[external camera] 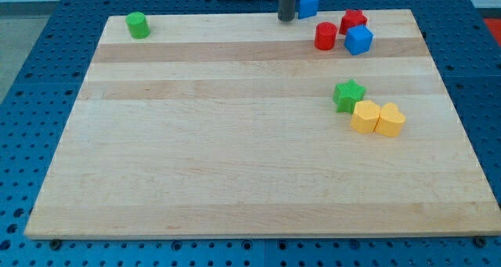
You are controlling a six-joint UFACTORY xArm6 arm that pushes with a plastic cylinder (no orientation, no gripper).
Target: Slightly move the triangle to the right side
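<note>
Tip (pixel 286 19) touching blue triangle (pixel 308 5), on its left

Bright, even overhead light, no hard glare; the wooden board (pixel 235 142) reads pale and slightly washed out along the view's top. Blocks throw only short soft shadows, e.g. under the green star (pixel 348 94) and the yellow blocks (pixel 377 118). Overall a bit soft and low-res; the rod (pixel 286 2) looks blurry.
</note>
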